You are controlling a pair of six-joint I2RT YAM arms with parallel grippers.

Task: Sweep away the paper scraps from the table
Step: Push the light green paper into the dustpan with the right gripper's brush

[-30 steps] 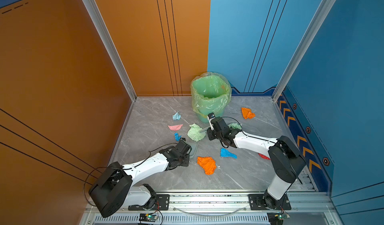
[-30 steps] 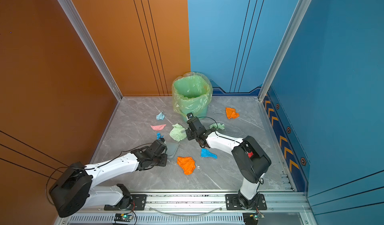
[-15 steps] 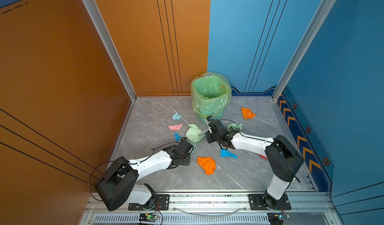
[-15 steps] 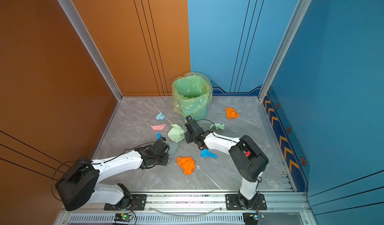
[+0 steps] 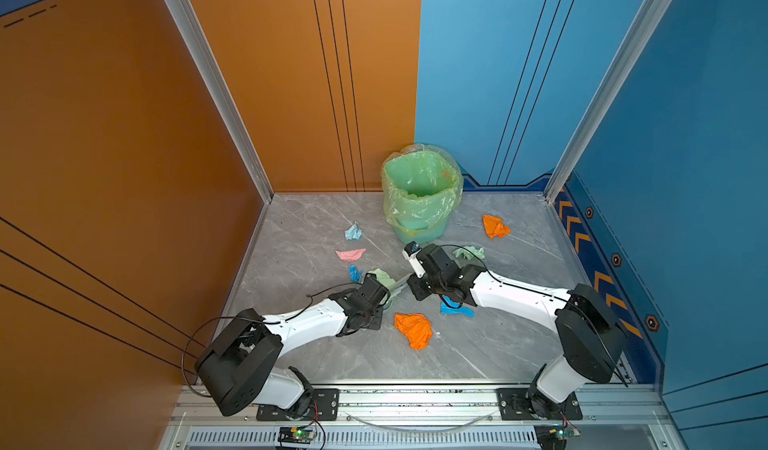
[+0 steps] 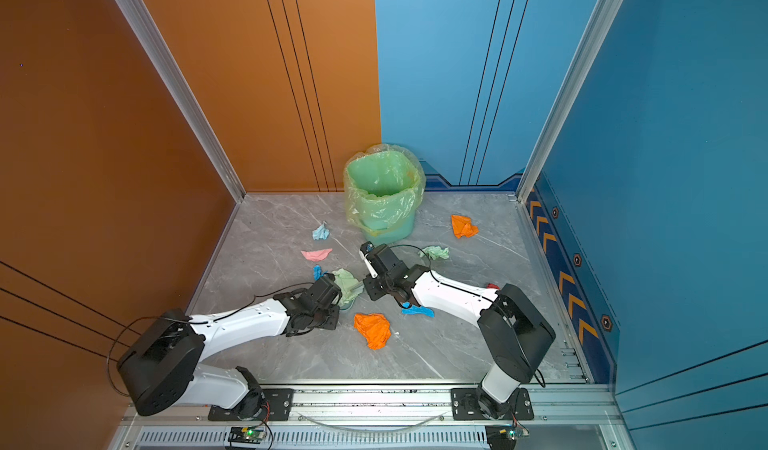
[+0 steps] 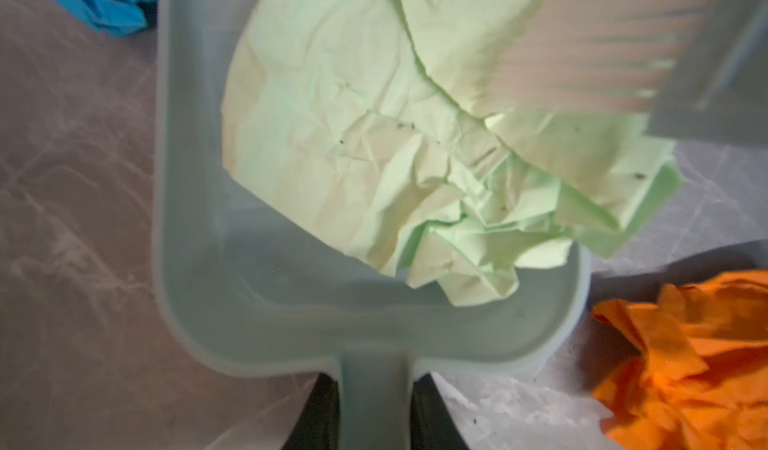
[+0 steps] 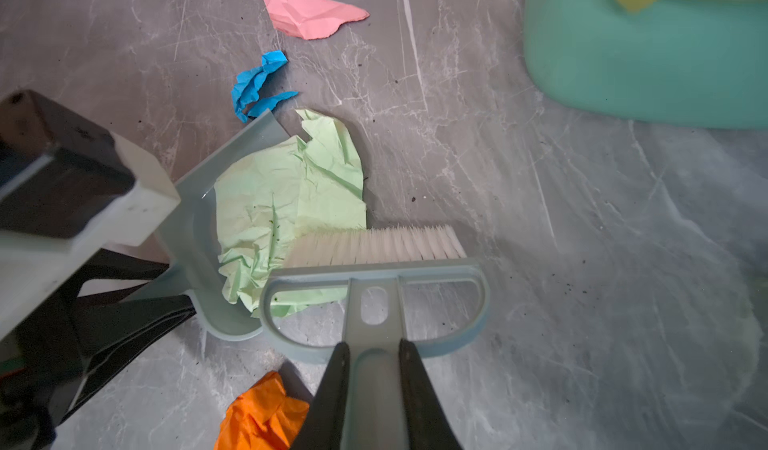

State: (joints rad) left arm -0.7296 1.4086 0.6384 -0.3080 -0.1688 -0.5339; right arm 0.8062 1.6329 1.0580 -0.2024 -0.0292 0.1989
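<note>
My left gripper [image 7: 376,410] is shut on the handle of a pale grey-blue dustpan [image 7: 291,302] that lies flat on the table [image 5: 498,344]. A pale green paper scrap [image 7: 374,136] lies in the pan and overhangs one side. My right gripper [image 8: 376,385] is shut on the handle of a brush [image 8: 374,286], whose white bristles [image 8: 395,244] press against that scrap. In both top views the two grippers meet mid-table. Other paper scraps lie loose: orange [image 5: 413,329], bright blue [image 5: 457,310], another orange [image 5: 494,226], pale green [image 5: 469,252], light blue [image 5: 353,232], pink [image 5: 350,254].
A green bin [image 5: 419,194] with a translucent liner stands at the back of the table, just behind the right gripper. A small bright blue scrap [image 8: 259,82] lies by the pan's mouth. A red scrap [image 6: 493,286] peeks out behind the right arm. Walls enclose three sides.
The right gripper has drawn the brush toward the left gripper, and the pale green scrap has slid into the dustpan. The left gripper has barely moved.
</note>
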